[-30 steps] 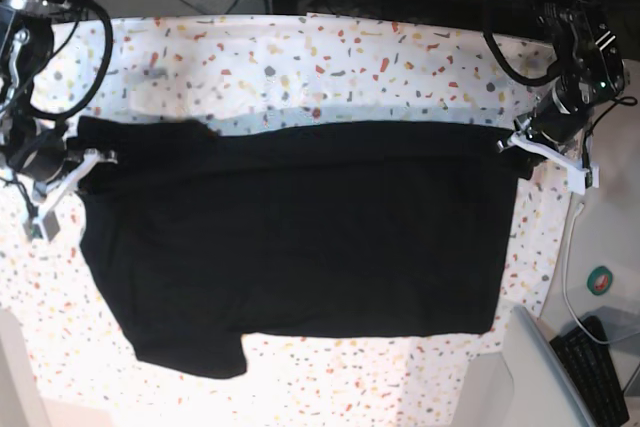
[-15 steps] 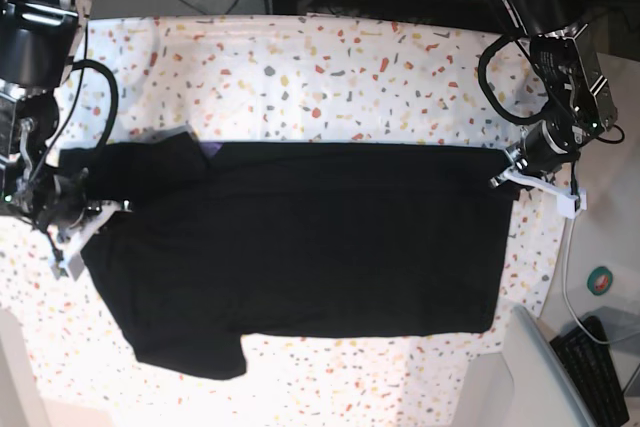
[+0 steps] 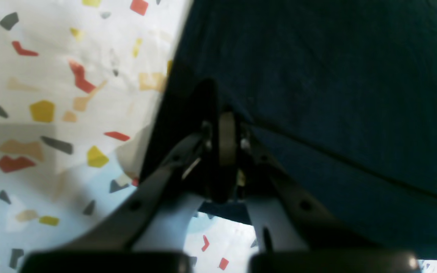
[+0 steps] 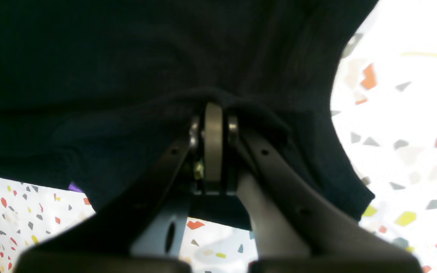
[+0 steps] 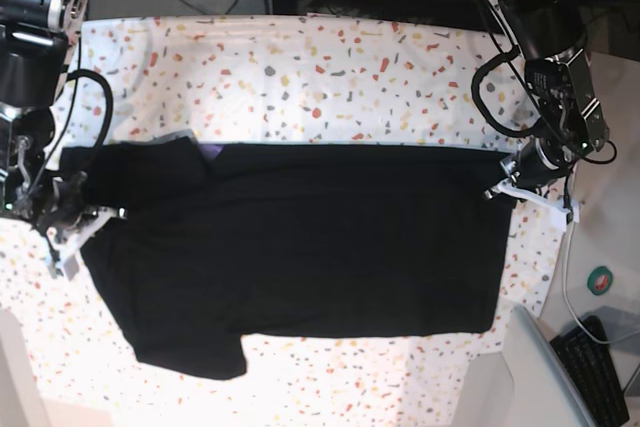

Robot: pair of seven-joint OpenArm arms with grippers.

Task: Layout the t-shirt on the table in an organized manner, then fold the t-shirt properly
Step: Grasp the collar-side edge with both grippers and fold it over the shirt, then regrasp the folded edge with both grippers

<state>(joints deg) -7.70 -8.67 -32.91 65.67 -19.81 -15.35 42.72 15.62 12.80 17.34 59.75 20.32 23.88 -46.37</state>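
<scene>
- The black short-sleeved t-shirt of soft fabric (image 5: 300, 247) is seen lying across the middle of the large table with the white cloth speckled with red, orange, yellow and grey flecks (image 5: 300, 57), with its long side running from one arm to the other.
- The far edge of the garment is drawn into a nearly straight line between the two arms, so a first fold along the length is judged to be under way or just made.
- A small purple patch (image 5: 211, 151) is visible at the far edge near the sleeve, which is probably the print near the neck.
- The left gripper (image 3: 224, 140) is shown in its wrist view with the fingers closed together on a corner of the black fabric, at the garment's end near the table edge.
- The right gripper (image 4: 212, 132) is likewise shown with its fingers pressed together on a bunched fold of the fabric at the sleeve end.
- The near edge is not yet tidy: one sleeve or corner (image 5: 190, 352) hangs out below the rest in the base view.
- It is judged that the laying out is mostly done, while the fold across the width, the tucking of the sleeves and the release of the cloth remain to be done.
</scene>
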